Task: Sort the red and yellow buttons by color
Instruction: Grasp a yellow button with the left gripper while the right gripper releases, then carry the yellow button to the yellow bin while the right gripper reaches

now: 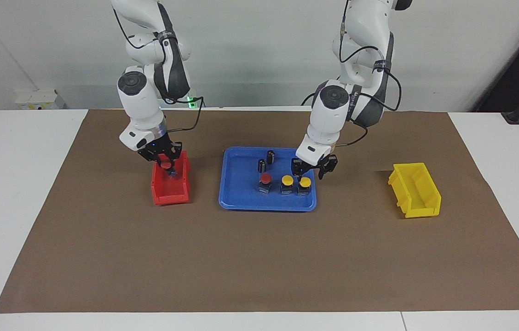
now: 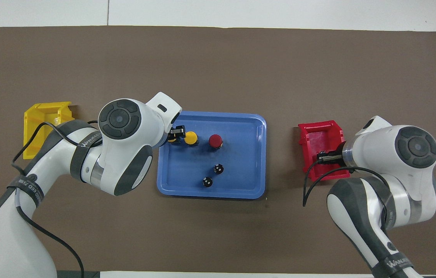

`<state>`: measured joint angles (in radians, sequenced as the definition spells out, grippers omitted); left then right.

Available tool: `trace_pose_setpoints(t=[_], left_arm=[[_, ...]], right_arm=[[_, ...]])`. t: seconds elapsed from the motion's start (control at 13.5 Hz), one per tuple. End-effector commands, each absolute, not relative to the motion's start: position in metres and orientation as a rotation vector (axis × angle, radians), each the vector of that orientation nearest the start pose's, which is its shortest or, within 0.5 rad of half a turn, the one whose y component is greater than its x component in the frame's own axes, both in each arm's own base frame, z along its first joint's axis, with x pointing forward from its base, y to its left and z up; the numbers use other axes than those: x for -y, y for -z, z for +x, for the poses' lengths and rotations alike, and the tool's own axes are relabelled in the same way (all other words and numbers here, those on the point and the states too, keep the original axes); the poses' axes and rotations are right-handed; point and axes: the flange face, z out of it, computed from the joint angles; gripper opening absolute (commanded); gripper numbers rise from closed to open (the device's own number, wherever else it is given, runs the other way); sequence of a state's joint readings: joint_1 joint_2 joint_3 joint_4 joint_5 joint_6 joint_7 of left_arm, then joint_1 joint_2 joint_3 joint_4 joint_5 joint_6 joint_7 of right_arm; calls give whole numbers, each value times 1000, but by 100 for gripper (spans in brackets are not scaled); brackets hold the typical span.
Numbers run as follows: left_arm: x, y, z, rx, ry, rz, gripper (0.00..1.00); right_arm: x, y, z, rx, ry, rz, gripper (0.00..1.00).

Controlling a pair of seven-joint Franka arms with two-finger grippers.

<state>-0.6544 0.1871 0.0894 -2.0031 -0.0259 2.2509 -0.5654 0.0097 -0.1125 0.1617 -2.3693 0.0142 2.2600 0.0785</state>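
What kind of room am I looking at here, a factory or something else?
Most likely a robotics lab bench, not a factory. Two white robot arms stand at a plain table covered with brown paper, working over a blue tray of buttons between a red bin and a yellow bin.

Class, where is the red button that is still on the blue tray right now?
The red button stands on the blue tray, in a row beside two yellow buttons, at the end toward the red bin, farther from the robots than two dark cylinders.
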Motion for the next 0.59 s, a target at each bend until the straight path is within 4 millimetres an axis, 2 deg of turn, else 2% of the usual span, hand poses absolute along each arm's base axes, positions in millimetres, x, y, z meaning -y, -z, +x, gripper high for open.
trace_pose_setpoints(t=[0.0, 0.22, 0.37, 0.44, 0.52], left_arm=[[327, -356, 494, 16, 81, -3189, 77], [332, -348, 498, 19, 117, -3198, 76], [332, -347, 501, 21, 124, -3200, 66], [332, -348, 501, 26, 124, -3200, 46], [330, -348, 502, 33, 118, -3197, 15]], right_arm=[[-100, -358, 463, 127, 28, -3134, 26], [-94, -358, 464, 170, 28, -3132, 26], [-84, -358, 466, 166, 24, -3133, 26], [-84, -358, 465, 177, 24, -3133, 27], [-84, -358, 465, 178, 24, -3133, 27]])
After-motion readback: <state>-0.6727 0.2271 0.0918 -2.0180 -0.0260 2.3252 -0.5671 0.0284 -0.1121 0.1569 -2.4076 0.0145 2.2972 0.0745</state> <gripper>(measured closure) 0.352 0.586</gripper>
